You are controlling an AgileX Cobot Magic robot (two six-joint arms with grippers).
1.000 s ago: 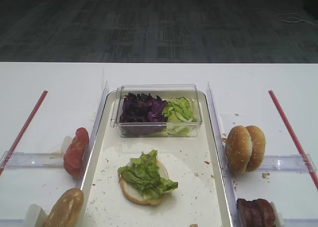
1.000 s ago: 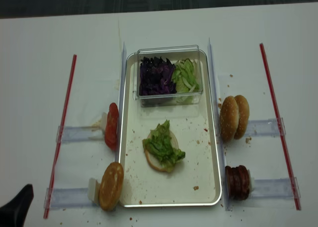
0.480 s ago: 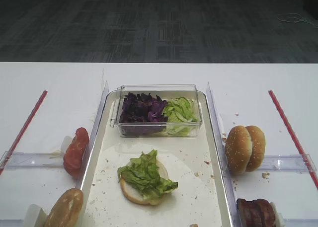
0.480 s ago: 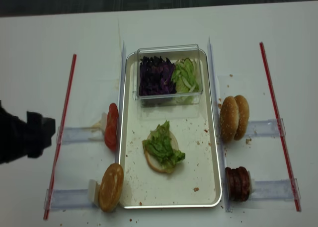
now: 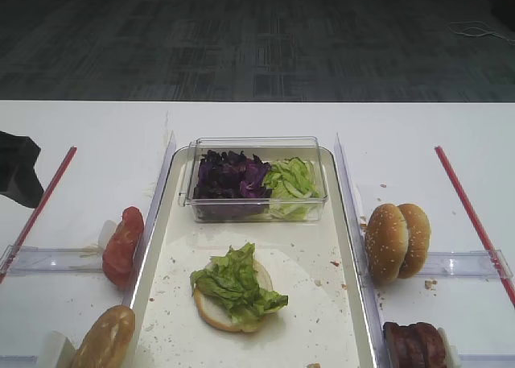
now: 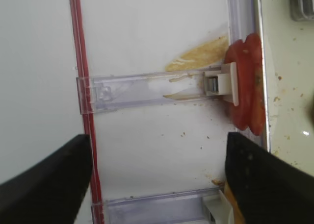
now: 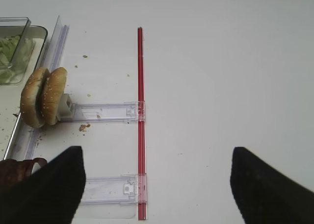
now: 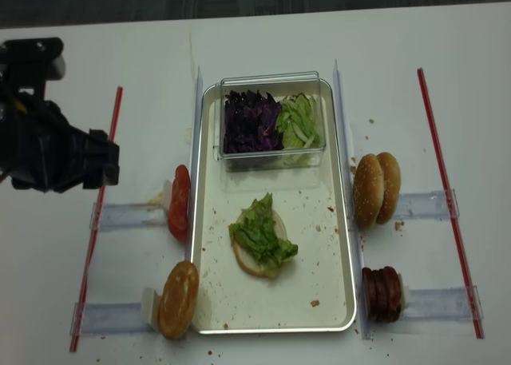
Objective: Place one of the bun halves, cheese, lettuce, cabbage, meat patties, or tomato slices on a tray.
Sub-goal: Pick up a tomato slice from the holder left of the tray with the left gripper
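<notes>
Left wrist view: wide-apart left gripper (image 6: 157, 177) above tomato slices (image 6: 247, 84) standing on edge

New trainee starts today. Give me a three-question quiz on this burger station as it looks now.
1. True or false: lettuce lies on the bun half in the tray.
2. Which purple food shares the clear box?
3. The tomato slices stand: A) left of the tray, B) right of it.

Key: 1 true. 2 cabbage. 3 A.
</notes>
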